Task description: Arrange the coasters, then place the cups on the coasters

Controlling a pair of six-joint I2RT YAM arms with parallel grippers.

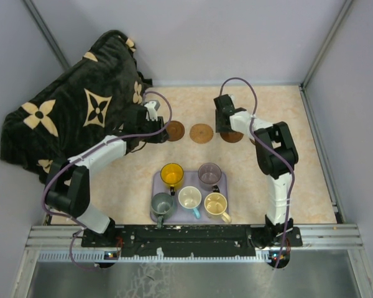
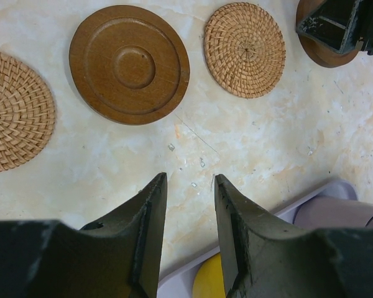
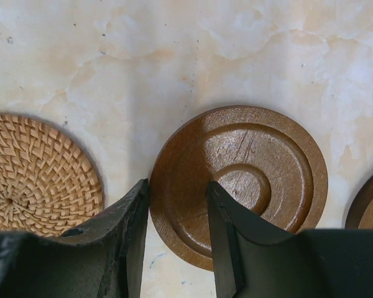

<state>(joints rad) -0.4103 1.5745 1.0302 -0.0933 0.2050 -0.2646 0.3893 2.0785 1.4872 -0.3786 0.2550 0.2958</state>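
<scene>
Right wrist, brown coaster (image 3: 267, 167) under right gripper (image 3: 177, 185)

The brown coaster (image 3: 239, 180) is finished as smooth, turned wood with a dull sheen; the tan coaster (image 3: 37, 177) is woven of rough fibre. The tabletop (image 3: 174, 56) is marble-patterned, matt.

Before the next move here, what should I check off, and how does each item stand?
1. Left gripper empty, jaws apart: ok.
2. Right gripper open over dark wooden coaster: ok; touching it: cannot tell.
3. Coasters in one row, woven coaster included, none overlapping: ok.
4. Mugs upright on lavender tray: ok.
5. Any mug on a coaster: not ok, none yet.
</scene>
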